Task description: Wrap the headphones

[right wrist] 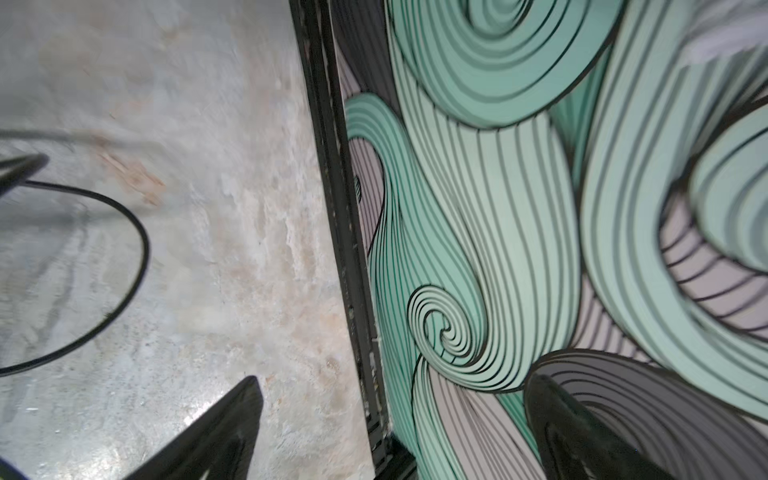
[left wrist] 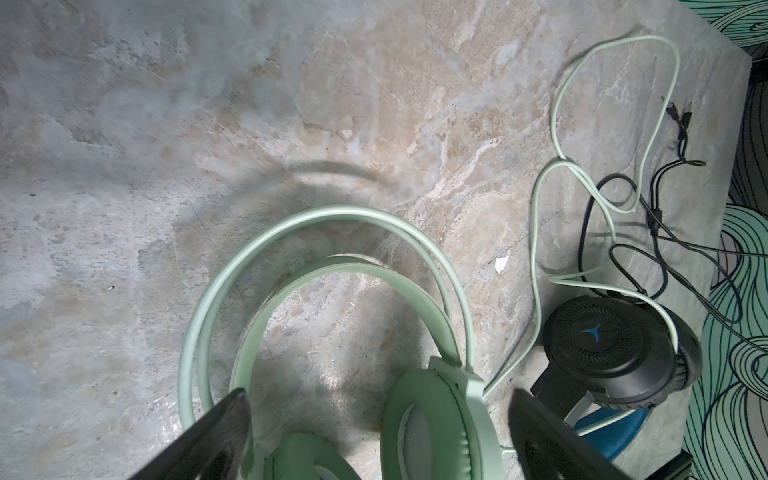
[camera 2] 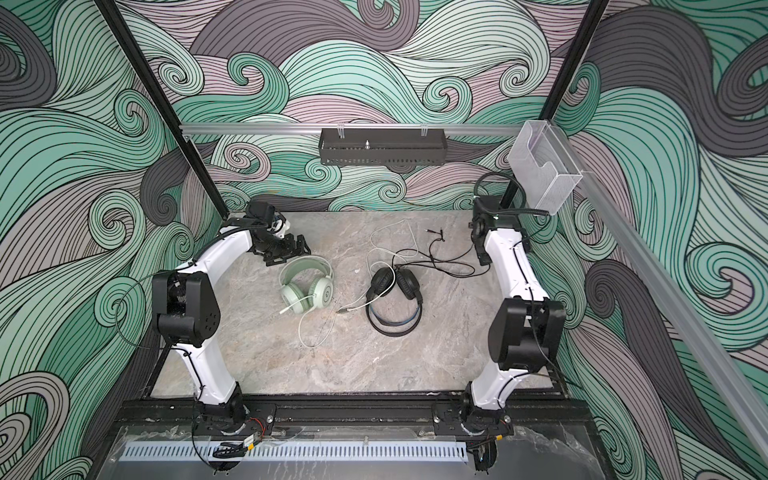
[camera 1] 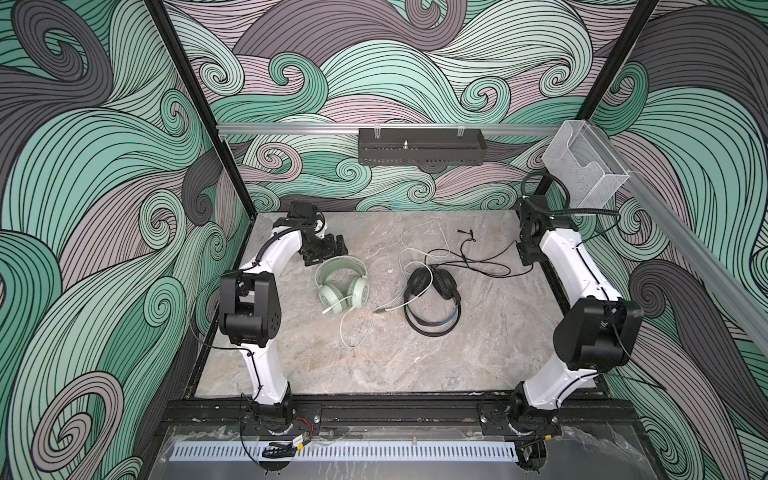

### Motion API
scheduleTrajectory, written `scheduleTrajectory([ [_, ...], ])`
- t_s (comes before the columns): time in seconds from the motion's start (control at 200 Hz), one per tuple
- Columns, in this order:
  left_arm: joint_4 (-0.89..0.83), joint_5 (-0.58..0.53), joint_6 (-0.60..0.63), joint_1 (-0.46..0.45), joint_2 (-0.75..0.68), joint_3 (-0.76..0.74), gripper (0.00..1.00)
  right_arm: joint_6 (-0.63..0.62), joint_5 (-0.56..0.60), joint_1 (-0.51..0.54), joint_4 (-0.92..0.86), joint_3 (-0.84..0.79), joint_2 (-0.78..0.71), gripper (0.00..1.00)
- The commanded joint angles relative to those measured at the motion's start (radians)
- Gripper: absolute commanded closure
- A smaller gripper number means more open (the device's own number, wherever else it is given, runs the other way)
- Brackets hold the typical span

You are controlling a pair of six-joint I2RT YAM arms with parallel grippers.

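Note:
The mint-green headphones (camera 1: 341,282) (camera 2: 307,286) lie flat left of the table's centre. Their white cable (left wrist: 534,232) loops across the table and over the black headphones (camera 1: 432,286) (camera 2: 395,286) (left wrist: 611,345) to the right. The black cable (right wrist: 143,241) trails toward the right side. My left gripper (camera 1: 328,247) (left wrist: 378,395) hangs open just behind and above the green headband (left wrist: 332,214), holding nothing. At the table's right edge, far side, my right gripper (camera 1: 524,255) (right wrist: 395,379) is open and empty, away from both headsets.
A black perforated tray (camera 1: 419,151) hangs on the back rail. A white mesh box (camera 1: 582,166) sits on the right rail. The black frame (right wrist: 332,208) borders the marble table (camera 1: 415,357), with patterned walls close on three sides.

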Motion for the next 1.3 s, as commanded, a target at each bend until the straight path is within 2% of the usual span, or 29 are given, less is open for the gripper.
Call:
scheduleTrajectory([
  [0.0, -0.033, 0.005, 0.018, -0.021, -0.007, 0.030, 0.01, -0.103, 0.060, 0.102, 0.100, 0.011, -0.031, 0.01],
  [0.175, 0.029, 0.029, 0.042, -0.070, -0.088, -0.019, 0.01, -0.173, 0.065, 0.228, 0.224, 0.009, -0.064, 0.00],
  [0.345, 0.062, 0.034, 0.085, -0.185, -0.140, -0.027, 0.02, -0.174, 0.058, 0.308, 0.215, 0.036, -0.081, 0.01],
  [0.5, 0.053, 0.035, 0.022, -0.297, -0.078, 0.038, 0.04, -0.153, 0.071, 0.400, 0.175, -0.003, -0.133, 0.00],
  [0.66, -0.086, -0.020, -0.010, -0.411, -0.006, 0.169, 0.06, -0.129, 0.095, 0.506, 0.129, -0.083, -0.221, 0.00],
  [0.796, -0.077, -0.063, -0.018, -0.502, -0.063, 0.120, 0.08, -0.108, 0.103, 0.550, 0.062, -0.111, -0.291, 0.00],
  [0.896, -0.048, -0.060, -0.056, -0.527, -0.115, 0.027, 0.08, -0.081, 0.096, 0.529, 0.023, -0.176, -0.319, 0.01],
  [0.961, -0.020, -0.056, -0.078, -0.534, -0.144, -0.031, 0.08, -0.083, 0.109, 0.552, -0.027, -0.146, -0.309, 0.00],
  [1.056, -0.012, -0.064, -0.086, -0.542, -0.179, -0.096, 0.08, -0.187, 0.201, 0.634, -0.024, -0.081, -0.305, 0.00],
  [1.161, 0.030, -0.069, -0.077, -0.542, -0.242, -0.166, 0.08, -0.289, 0.252, 0.644, 0.011, -0.011, -0.293, 0.01],
  [1.296, 0.070, -0.056, -0.047, -0.542, -0.320, -0.222, 0.08, -0.504, 0.347, 0.728, 0.142, 0.108, -0.253, 0.00],
])
